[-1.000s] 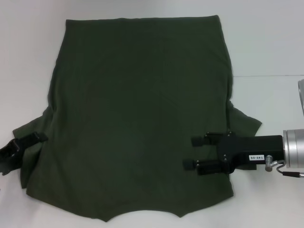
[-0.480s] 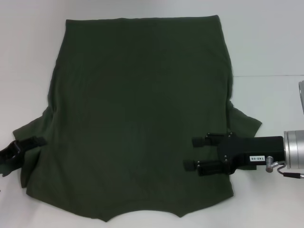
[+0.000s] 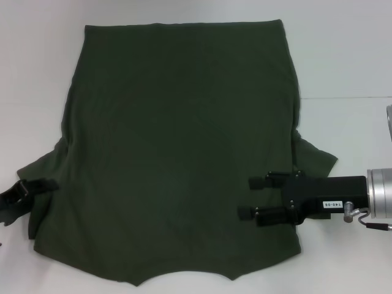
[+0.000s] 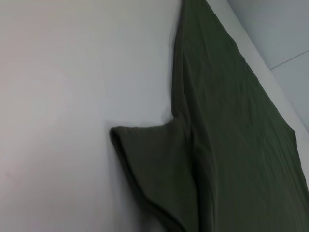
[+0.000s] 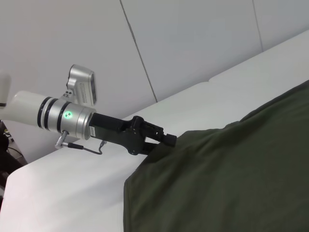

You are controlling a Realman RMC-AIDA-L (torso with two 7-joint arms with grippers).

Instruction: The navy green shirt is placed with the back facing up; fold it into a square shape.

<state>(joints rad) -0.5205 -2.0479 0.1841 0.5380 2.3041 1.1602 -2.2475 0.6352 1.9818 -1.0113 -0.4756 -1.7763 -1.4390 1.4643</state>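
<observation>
The navy green shirt lies flat on the white table, plain side up, its collar end at the near edge. It also shows in the left wrist view and the right wrist view. My right gripper is open and empty, over the shirt's right side just inside the right sleeve. My left gripper is at the hem of the left sleeve, low and touching the cloth. It also shows in the right wrist view at the shirt's edge. Lettering shows on my right gripper's label.
The white table has bare strips to the left, right and far side of the shirt. A seam crosses it at the right. The right arm's silver wrist reaches in from the right edge.
My left gripper has partly closed at the left sleeve. My right gripper has stayed still. The shirt lies as before.
</observation>
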